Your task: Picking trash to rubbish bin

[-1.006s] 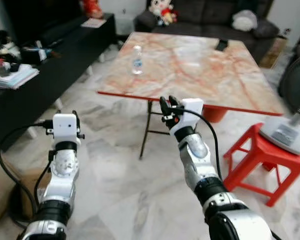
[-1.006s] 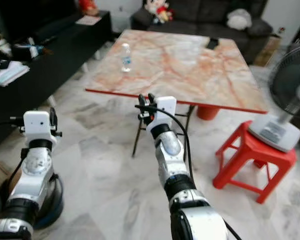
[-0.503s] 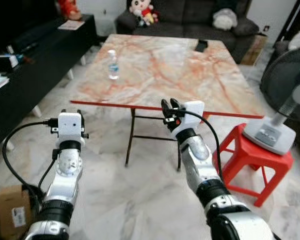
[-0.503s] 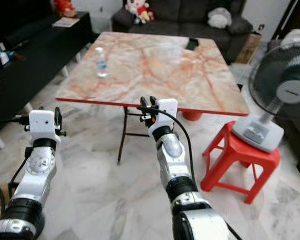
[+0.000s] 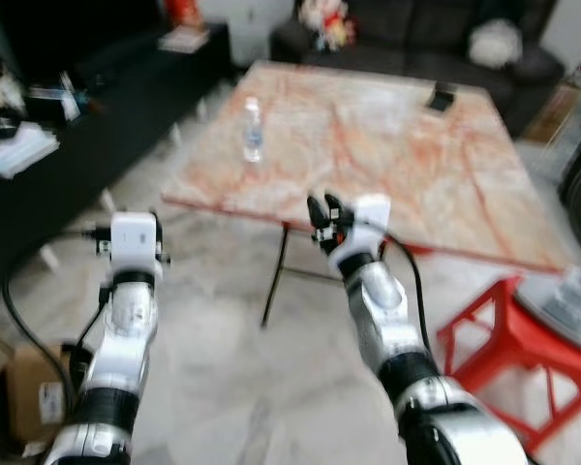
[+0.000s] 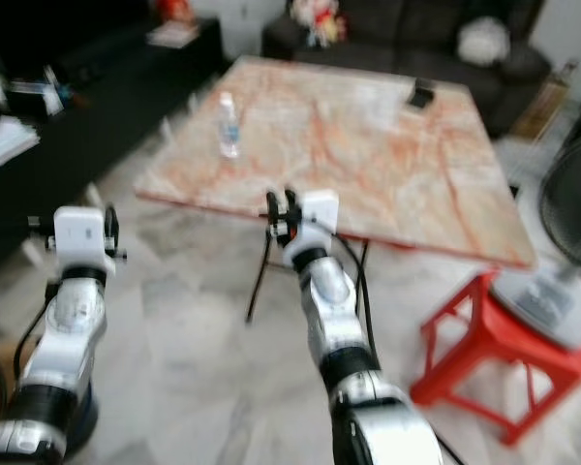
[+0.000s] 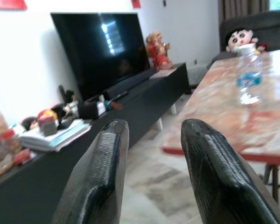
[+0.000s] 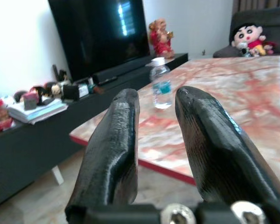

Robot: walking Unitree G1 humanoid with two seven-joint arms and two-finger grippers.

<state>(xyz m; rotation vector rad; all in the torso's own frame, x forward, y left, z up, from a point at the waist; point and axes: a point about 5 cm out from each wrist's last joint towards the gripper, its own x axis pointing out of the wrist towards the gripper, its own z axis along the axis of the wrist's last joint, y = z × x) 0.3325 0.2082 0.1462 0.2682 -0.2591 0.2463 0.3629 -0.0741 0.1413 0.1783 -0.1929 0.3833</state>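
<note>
A clear plastic water bottle (image 5: 253, 130) with a blue label stood upright on the marble-patterned counter (image 5: 387, 155), near its left side and well apart from both hands. The right hand (image 5: 322, 215) was raised before the counter's near red edge, its fingers (image 8: 116, 140) parted and empty. The left hand (image 7: 151, 154) was held lower over the floor, fingers likewise spread with nothing between them. A red stool (image 5: 523, 354) stood to the right.
</note>
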